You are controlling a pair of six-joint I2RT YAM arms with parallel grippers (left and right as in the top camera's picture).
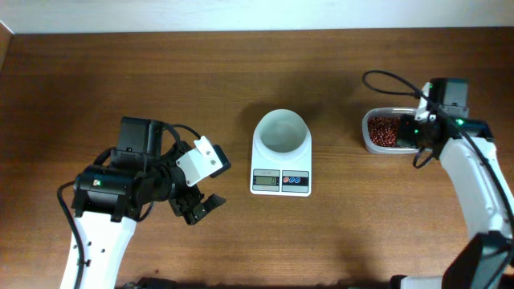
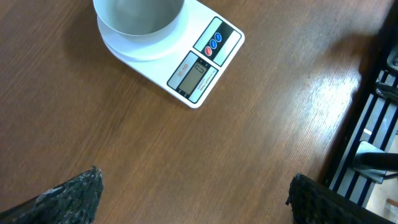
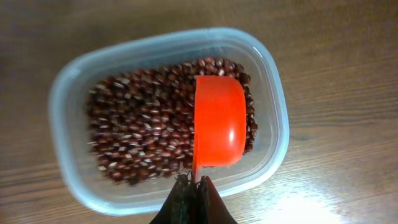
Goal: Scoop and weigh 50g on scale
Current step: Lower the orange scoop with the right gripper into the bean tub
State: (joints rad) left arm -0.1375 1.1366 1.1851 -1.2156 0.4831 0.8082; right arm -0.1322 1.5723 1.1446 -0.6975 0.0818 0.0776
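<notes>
One scale [image 1: 281, 164], one bean tub [image 3: 62, 124], one orange scoop [image 3: 219, 121], seemingly empty.

setting: robotics lab | evidence: robot arms [image 1: 100, 241] at wooden table [image 1: 321, 241]

The desk [image 1: 241, 80] is brown wood with streaky grain. The scale [image 1: 280, 160] is white, as is its bowl [image 1: 281, 131], with a grey display [image 2: 194, 73], two blue buttons [image 2: 214, 43] and a red one [image 2: 208, 53]. The clear tub [image 3: 74, 93] holds dark red beans [image 3: 137, 124], seemingly pale-flecked, though the view is blurred. The scoop [image 3: 217, 121] is glossy orange-red. The left gripper [image 2: 196, 196] has black fingers [image 2: 68, 196] speckled grey.
</notes>
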